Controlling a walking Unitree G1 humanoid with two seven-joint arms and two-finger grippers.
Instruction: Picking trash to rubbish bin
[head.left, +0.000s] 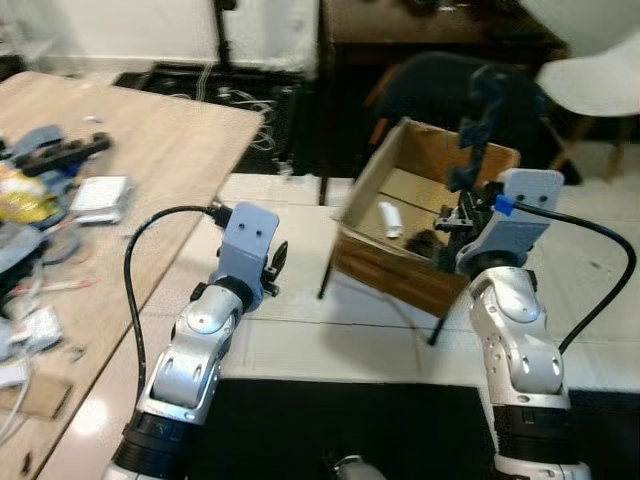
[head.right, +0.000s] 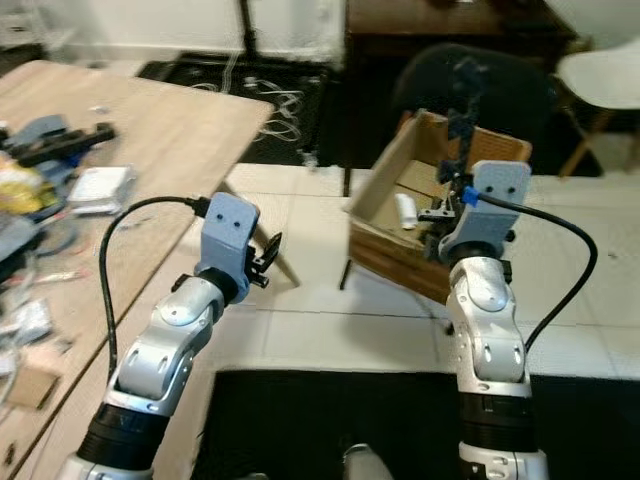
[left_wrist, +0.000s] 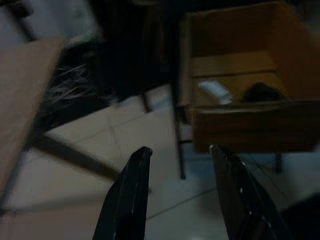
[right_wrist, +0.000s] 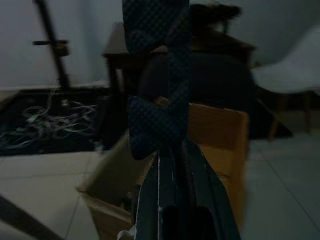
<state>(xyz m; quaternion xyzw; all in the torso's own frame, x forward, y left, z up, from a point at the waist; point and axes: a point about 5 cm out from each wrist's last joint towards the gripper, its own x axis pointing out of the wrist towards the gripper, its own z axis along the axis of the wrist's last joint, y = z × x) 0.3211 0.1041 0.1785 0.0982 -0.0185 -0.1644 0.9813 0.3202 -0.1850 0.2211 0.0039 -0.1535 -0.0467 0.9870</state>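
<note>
Matt brown cardboard box (head.left: 400, 270), glossy pale tile floor (head.left: 300, 330), wood-grain table (head.left: 170, 150)

Parted end effector (left_wrist: 180, 192) facing cardboard box (left_wrist: 240, 120)

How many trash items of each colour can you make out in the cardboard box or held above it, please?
White items lying in the cardboard box: 1, the white piece
Black items lying in the box: 1, the black lump
Dark blue items held over the box: 1, the dark blue strip pinched in the right end effector
Total: 3
</note>
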